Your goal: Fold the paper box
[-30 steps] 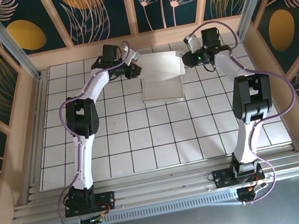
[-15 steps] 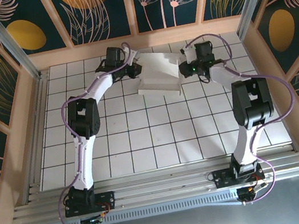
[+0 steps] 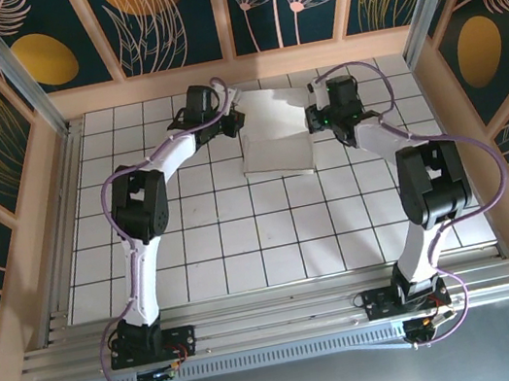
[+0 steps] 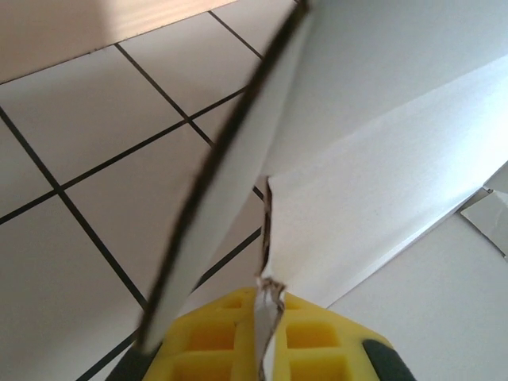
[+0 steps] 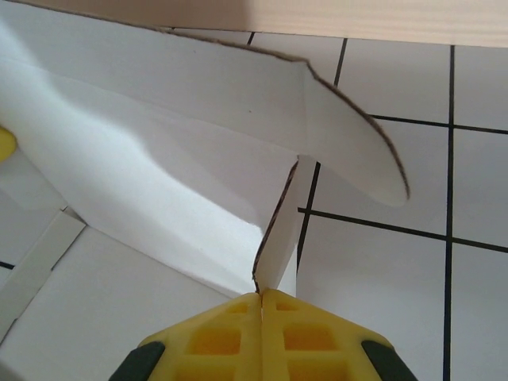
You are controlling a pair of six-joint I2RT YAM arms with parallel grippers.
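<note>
paper box [image 3: 274, 143] sits at the far middle of the white tiled table [image 3: 226, 255], close to the back wall, partly folded with its rear panel raised off the tiles. left gripper [image 4: 266, 298] is clamped tight on a thin cardboard flap at the box's left side. right gripper [image 5: 260, 295] is clenched on the flap edge at the box's right side.

Open tiled floor [image 3: 244, 242] on near side, paper box [image 3: 277, 147] and back wall [image 3: 233, 71] crowding far edge
</note>
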